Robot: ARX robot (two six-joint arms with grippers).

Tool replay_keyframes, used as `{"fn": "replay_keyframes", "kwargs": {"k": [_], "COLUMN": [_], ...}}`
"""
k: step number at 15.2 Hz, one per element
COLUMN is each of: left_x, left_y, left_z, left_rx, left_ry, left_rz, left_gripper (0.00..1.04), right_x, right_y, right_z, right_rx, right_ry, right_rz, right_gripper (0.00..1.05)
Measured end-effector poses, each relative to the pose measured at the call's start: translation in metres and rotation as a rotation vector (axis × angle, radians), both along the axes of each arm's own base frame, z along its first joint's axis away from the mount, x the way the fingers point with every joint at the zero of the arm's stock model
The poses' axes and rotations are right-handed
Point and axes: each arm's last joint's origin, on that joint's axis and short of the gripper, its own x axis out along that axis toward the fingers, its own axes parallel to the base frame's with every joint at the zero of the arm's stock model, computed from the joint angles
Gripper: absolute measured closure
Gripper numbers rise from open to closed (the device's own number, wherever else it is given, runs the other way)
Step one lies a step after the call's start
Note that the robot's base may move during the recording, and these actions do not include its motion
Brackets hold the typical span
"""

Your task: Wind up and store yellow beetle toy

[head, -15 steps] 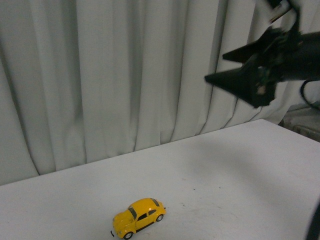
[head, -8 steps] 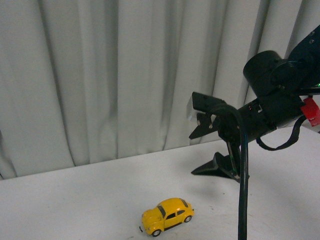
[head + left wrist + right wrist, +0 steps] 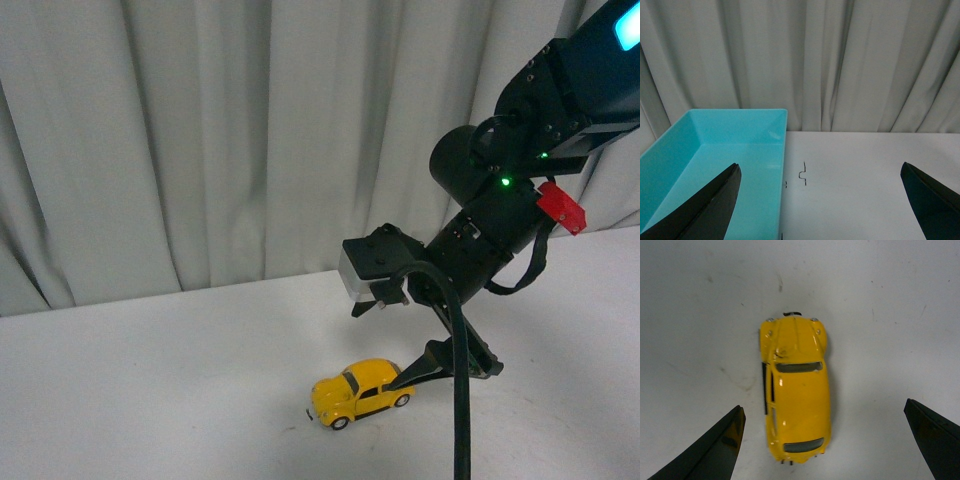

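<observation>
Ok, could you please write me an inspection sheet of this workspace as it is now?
Surface: white table, with faint scuffs.
Job's things: yellow toy stands on its wheels on the table, not gripped.
Clutter: teal bin, the part shown is empty; small dark marks on the table beside it.
Hands: right hand is open above the toy, one finger on each side, not touching it. Left hand is open, holding nothing, with the bin's edge below it.
Cables: black cable hangs from the right arm, close to the toy.
Surroundings: pale curtain behind the table.
</observation>
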Motion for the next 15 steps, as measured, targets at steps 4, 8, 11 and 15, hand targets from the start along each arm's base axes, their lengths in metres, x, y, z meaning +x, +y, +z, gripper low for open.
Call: {"fn": "replay_keyframes", "kwargs": {"k": [4,8,11,15], "left_x": [0.0,0.0,0.0,0.0], "left_y": [0.0,0.0,0.0,0.0], "left_z": [0.0,0.0,0.0,0.0], "left_rx": [0.0,0.0,0.0,0.0], "left_ry": [0.0,0.0,0.0,0.0], "left_rz": [0.0,0.0,0.0,0.0], "left_gripper": [0.07,0.07,0.07,0.07], "right_x": [0.004,0.008,0.01,0.015], "right_y": [0.01,0.019,0.024,0.028], "right_z": [-0.022,-0.032,-0.041,-0.032], "right_rx": [-0.067,-0.095,-0.101,-0.097], "right_ry": [0.004,0.027,0.053,0.049], "right_rz": [0.094,0.131,0.142,0.147], "right_gripper": [0.07,0.07,0.11,0.52]}}
